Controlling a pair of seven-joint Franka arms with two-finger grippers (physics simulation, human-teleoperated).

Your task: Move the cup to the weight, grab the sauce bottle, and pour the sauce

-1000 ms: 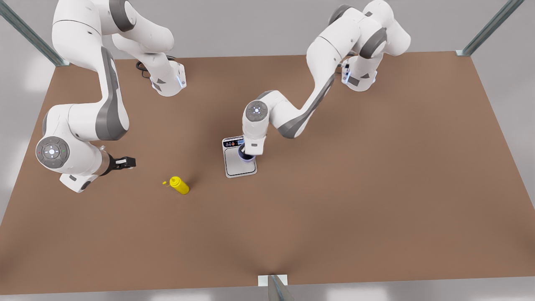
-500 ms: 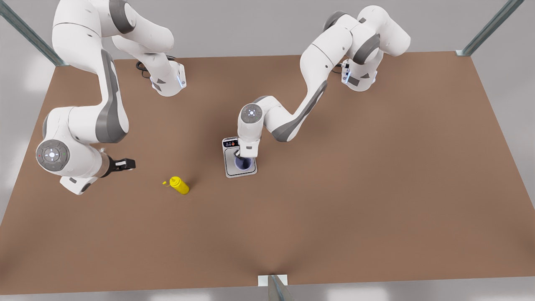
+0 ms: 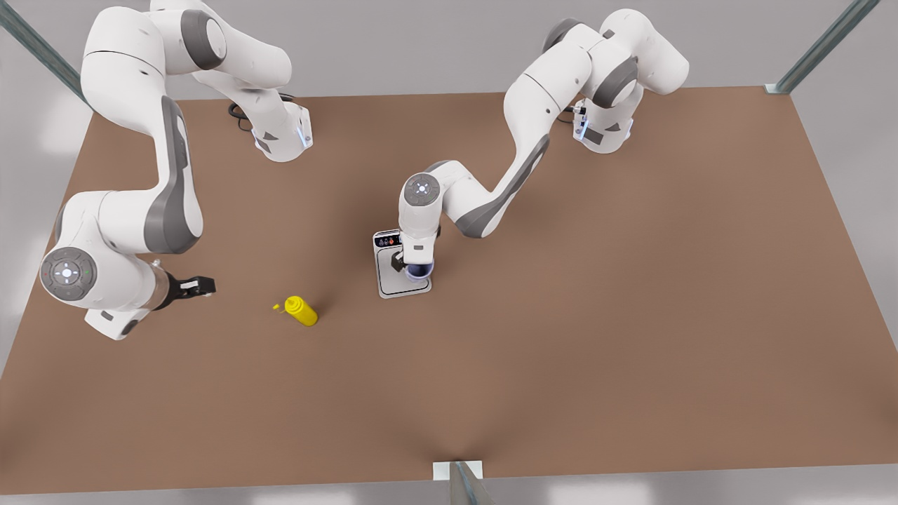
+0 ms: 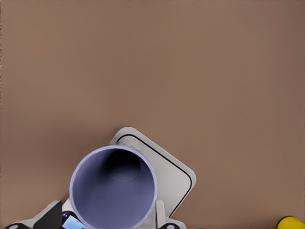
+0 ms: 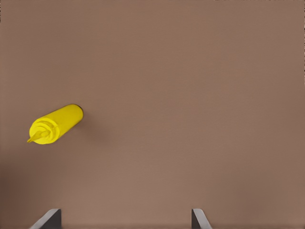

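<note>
The lavender cup (image 3: 419, 274) is upright over the steel plate of the weight (image 3: 393, 286), a silver-white scale near the table's middle. My left gripper (image 3: 411, 266) reaches down from above and is open around the cup; in the left wrist view the cup (image 4: 113, 191) sits between the fingers (image 4: 160, 213) above the weight (image 4: 177, 175). The yellow sauce bottle (image 3: 303, 311) stands upright, nozzle toward the front view's left. My right gripper (image 3: 200, 286) hangs open to the front view's left of the bottle (image 5: 55, 125), apart from it.
The brown table (image 3: 596, 315) stretches wide toward the front view's right and front. Both arm bases stand at the far edge. Metal frame posts rise at the table's corners and at the middle of the near edge (image 3: 459, 477).
The left gripper shifted slightly with the cup over the scale and dropped lower onto it. The right arm drew back toward the front view's left, away from the bottle, which stayed put.
</note>
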